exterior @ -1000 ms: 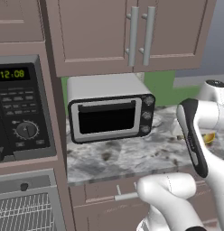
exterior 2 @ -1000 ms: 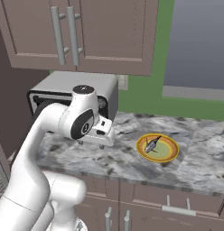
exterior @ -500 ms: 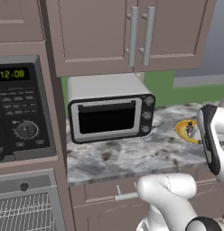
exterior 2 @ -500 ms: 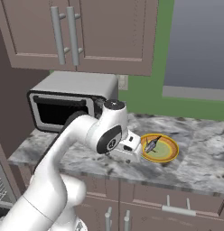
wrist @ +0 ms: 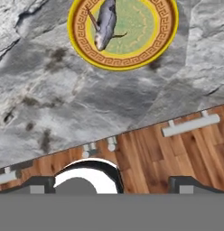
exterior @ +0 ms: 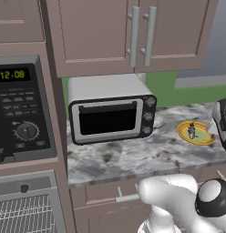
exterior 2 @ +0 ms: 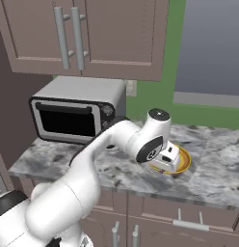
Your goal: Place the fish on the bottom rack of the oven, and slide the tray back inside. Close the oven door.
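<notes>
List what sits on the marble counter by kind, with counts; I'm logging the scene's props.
Toaster oven: 1
Plate: 1
Fish: 1, lying on the plate
Total: 3

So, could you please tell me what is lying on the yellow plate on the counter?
A small grey fish lies on the yellow plate, left of centre in the hand view. In the right base view the arm covers most of the plate, so the fish is hidden there.
</notes>
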